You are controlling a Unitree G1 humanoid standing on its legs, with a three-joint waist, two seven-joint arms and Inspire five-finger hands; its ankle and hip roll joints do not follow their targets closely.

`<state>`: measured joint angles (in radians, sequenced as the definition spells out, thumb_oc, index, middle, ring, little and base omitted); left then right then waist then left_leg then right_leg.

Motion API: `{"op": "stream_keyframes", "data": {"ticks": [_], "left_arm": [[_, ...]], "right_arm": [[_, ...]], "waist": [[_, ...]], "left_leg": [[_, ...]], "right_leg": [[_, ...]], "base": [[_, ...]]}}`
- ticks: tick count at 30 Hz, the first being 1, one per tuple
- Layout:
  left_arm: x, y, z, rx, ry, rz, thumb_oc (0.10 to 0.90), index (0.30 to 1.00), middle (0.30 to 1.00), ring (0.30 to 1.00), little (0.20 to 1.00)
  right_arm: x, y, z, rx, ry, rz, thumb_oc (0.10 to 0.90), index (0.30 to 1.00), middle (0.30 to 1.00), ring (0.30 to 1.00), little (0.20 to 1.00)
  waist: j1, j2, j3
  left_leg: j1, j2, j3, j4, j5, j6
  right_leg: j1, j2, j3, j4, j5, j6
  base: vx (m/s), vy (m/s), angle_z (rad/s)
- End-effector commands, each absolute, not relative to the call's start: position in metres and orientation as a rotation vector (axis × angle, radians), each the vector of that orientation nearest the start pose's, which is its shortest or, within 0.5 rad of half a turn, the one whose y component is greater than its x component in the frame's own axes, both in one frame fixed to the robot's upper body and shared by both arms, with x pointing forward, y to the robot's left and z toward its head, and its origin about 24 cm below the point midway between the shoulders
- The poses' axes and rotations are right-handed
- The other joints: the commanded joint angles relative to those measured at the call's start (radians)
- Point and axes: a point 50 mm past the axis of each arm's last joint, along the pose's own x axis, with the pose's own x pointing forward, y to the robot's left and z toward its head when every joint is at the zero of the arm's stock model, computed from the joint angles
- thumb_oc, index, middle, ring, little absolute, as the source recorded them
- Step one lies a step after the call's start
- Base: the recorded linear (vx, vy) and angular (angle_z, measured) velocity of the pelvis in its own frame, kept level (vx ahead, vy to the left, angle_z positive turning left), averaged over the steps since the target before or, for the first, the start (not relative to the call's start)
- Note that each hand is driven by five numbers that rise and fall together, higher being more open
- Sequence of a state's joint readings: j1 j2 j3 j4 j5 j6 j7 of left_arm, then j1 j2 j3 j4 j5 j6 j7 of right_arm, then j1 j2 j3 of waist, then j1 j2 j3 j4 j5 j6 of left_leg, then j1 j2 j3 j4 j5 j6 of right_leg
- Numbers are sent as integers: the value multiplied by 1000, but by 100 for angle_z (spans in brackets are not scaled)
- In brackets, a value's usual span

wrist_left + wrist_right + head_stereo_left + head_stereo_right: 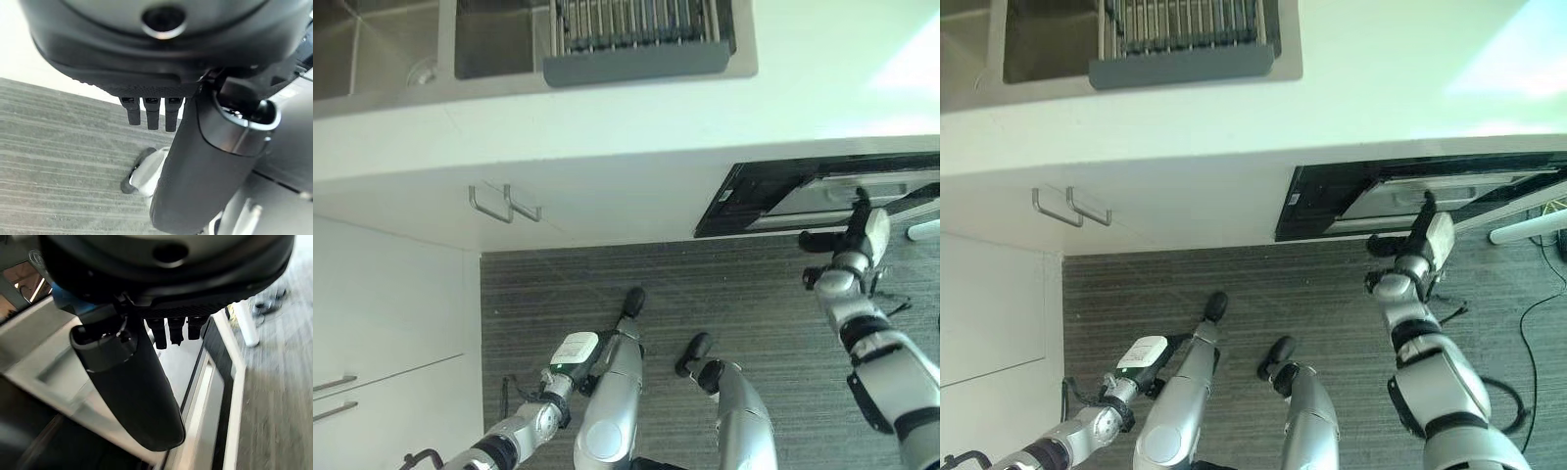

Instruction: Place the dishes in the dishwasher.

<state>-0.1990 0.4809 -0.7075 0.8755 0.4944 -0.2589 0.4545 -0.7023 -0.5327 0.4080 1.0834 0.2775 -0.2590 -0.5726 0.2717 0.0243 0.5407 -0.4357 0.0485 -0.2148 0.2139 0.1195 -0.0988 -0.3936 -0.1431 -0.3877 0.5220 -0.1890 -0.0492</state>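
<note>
**Kid:** Where are the dishes?

**Helper:** Up in the rack (636,24) by the sink (494,39), on the white counter (607,117). I see thin upright things in it, too small to tell plates from wires.

**Kid:** And the dishwasher?

**Helper:** The dishwasher (818,196) sits under the counter, to the robot's right. Its light grey panel sits in a dark surround.

**Kid:** What is the right hand (857,230) doing?

**Helper:** It reaches up to the door's top edge. Its fingers (176,330) hang loose, side by side, and pinch nothing. I think it is working the door. I can't tell if the door is going open or going shut.

**Kid:** And the left hand (573,354)?

**Helper:** Down low over the floor (724,294), well away from the rack. Its fingers (152,112) are straight, close together, and hold nothing.

**Kid:** What is the room like?

**Helper:** A kitchen. White cupboards with metal handles (504,204), and a grey stripy floor.
</note>
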Motion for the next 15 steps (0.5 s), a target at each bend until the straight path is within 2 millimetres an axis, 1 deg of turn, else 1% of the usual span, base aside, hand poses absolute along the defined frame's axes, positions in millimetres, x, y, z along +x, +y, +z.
{"op": "stream_keyframes", "data": {"ticks": [1, 3, 4, 5, 6, 7, 8, 9, 10, 11, 13, 15], "left_arm": [[209, 211, -85, 1087, 298, -248, 800, 900, 900, 900, 900], [198, 220, -95, 970, 411, -159, 800, 900, 900, 900, 900], [190, 225, -101, 900, 486, -105, 800, 900, 900, 900, 900], [182, 229, -107, 838, 553, -63, 800, 900, 900, 900, 900], [178, 231, -110, 806, 582, -37, 800, 900, 900, 900, 900], [168, 234, -116, 742, 645, -6, 800, 900, 900, 900, 900], [161, 235, -120, 658, 693, 15, 800, 900, 900, 900, 900], [147, 236, -127, 549, 762, 65, 800, 900, 900, 900, 900], [126, 241, -138, 428, 897, 112, 800, 900, 900, 900, 900], [122, 241, -140, 405, 920, 117, 800, 900, 900, 900, 900], [106, 246, -147, 227, 1029, 209, 800, 900, 900, 900, 900], [97, 249, -150, 106, 1069, 287, 800, 900, 900, 900, 900]], "right_arm": [[371, -215, 117, -415, -286, -312, 800, 900, 900, 900, 900], [353, -217, 87, -419, -239, -345, 800, 900, 900, 900, 900], [341, -219, 69, -425, -192, -362, 800, 900, 900, 900, 900], [325, -223, 45, -417, -126, -363, 800, 900, 900, 900, 900], [317, -226, 35, -416, -90, -365, 800, 900, 900, 900, 900], [300, -234, 14, -419, -20, -365, 800, 900, 900, 900, 900], [289, -240, 2, -421, 33, -364, 800, 900, 900, 900, 900], [271, -251, -17, -422, 116, -370, 800, 900, 900, 900, 900], [248, -262, -38, -418, 221, -383, 800, 900, 900, 900, 900], [246, -263, -41, -416, 236, -386, 800, 900, 900, 900, 900], [228, -270, -56, -395, 328, -390, 800, 900, 900, 900, 900], [218, -272, -66, -391, 381, -378, 800, 900, 900, 900, 900]], "waist": [[12, 45, -34], [-17, 53, -64], [-35, 58, -82], [-53, 58, -100], [-60, 56, -109], [-75, 54, -130], [-85, 53, -147], [-100, 52, -178], [-117, 51, -225], [-120, 50, -231], [-132, 47, -264], [-143, 48, -290]], "left_leg": [[79, -13, 82, 86, -225, 81], [98, 2, 98, 86, -233, 70], [111, 11, 107, 86, -239, 63], [129, 14, 114, 86, -247, 58], [136, 13, 118, 86, -250, 57], [153, 16, 132, 86, -253, 53], [166, 18, 140, 86, -254, 50], [187, 18, 152, 86, -258, 48], [207, 20, 169, 86, -262, 46], [208, 20, 171, 86, -263, 45], [236, 21, 189, 86, -275, 44], [241, 20, 196, 86, -277, 42]], "right_leg": [[165, -3, 101, -102, -42, 147], [212, -1, 99, -167, -24, 152], [239, -1, 98, -200, -13, 155], [263, -3, 103, -222, -8, 157], [269, -7, 106, -222, -10, 159], [282, -16, 110, -222, -10, 163], [291, -21, 113, -222, -8, 165], [305, -33, 119, -222, -5, 170], [313, -50, 125, -222, 3, 178], [312, -51, 126, -222, 4, 179], [330, -60, 133, -222, 2, 186], [329, -60, 139, -222, 3, 188]], "base": [[51, 129, -10], [36, 89, -6], [19, 71, -13], [10, 49, -9], [19, 44, -2], [30, 43, -2], [53, 69, -17], [67, 93, -38], [54, 74, -42], [50, 48, -34], [50, 1, -17], [20, 5, -12]]}}
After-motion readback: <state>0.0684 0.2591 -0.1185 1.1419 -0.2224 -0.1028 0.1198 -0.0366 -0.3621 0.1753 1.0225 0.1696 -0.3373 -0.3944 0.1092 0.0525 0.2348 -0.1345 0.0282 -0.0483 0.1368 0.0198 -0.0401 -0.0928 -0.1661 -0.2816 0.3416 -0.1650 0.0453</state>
